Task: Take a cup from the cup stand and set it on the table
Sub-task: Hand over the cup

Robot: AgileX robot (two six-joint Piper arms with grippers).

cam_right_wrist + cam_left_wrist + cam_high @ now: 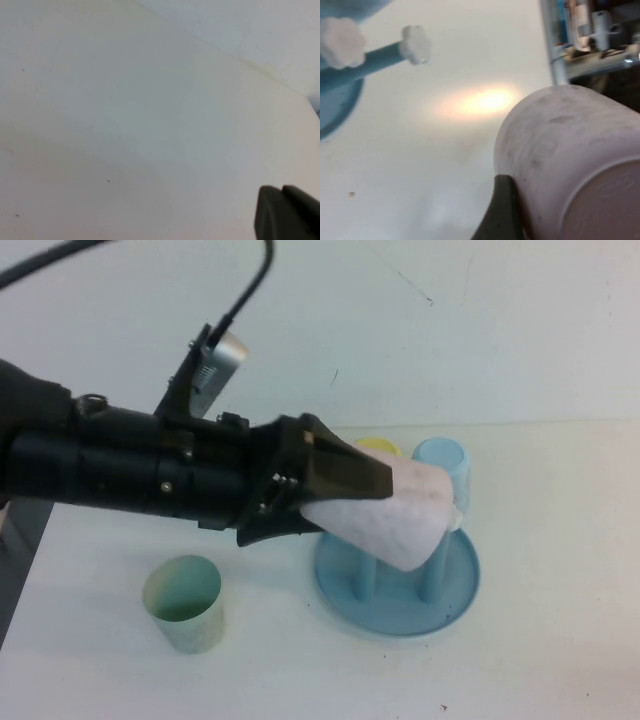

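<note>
My left gripper (375, 502) is shut on the pale pink-white cup (405, 520) and holds it on its side in the air, over the left part of the blue cup stand (455, 600). In the left wrist view the cup (570, 150) fills the near side, with one dark finger (502, 210) against its wall. That view also shows a bare blue peg with a white flower cap (415, 44). My right gripper (287, 210) shows only in its wrist view, low over the white table (125, 125), fingertips together and empty.
A pale green cup (185, 602) stands upright on the table (560, 660) to the left of the stand. A light blue cup (442, 460) sits upside down on a rear peg, with a yellow cup (378, 445) beside it.
</note>
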